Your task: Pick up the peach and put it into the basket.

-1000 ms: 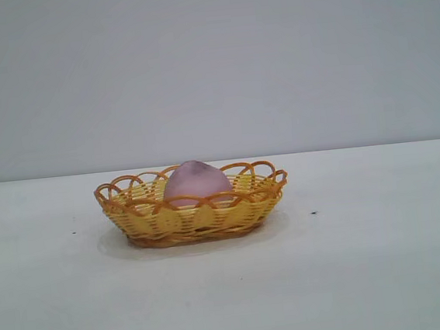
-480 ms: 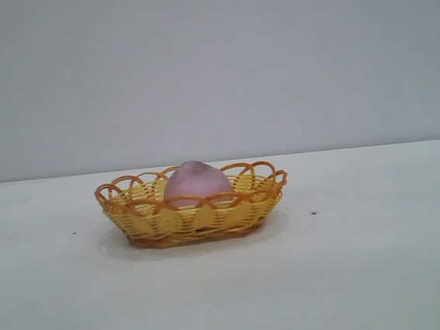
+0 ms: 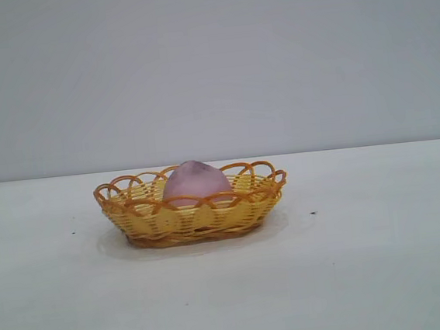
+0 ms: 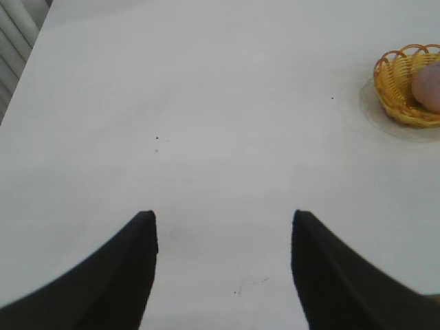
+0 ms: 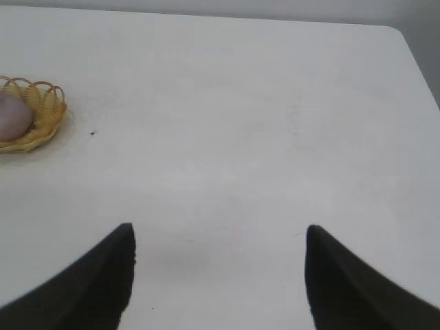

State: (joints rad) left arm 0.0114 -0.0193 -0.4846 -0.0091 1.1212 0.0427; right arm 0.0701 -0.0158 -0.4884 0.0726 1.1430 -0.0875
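Observation:
The pink-mauve peach (image 3: 196, 184) lies inside the yellow woven basket (image 3: 151, 217) with its orange looped rim, left of the table's middle in the exterior view. Neither arm shows in that view. In the left wrist view my left gripper (image 4: 224, 220) stands open over bare table, far from the basket (image 4: 395, 86) and the peach (image 4: 429, 88). My right gripper (image 5: 218, 232) is open too, with only white table between its fingers, and the basket (image 5: 48, 113) with the peach (image 5: 12, 115) sits well away from it.
The white table (image 3: 369, 260) spreads wide around the basket, with a few small dark specks (image 3: 313, 213) on it. A rounded table corner (image 5: 405, 38) shows in the right wrist view, and a table edge (image 4: 27, 55) in the left wrist view.

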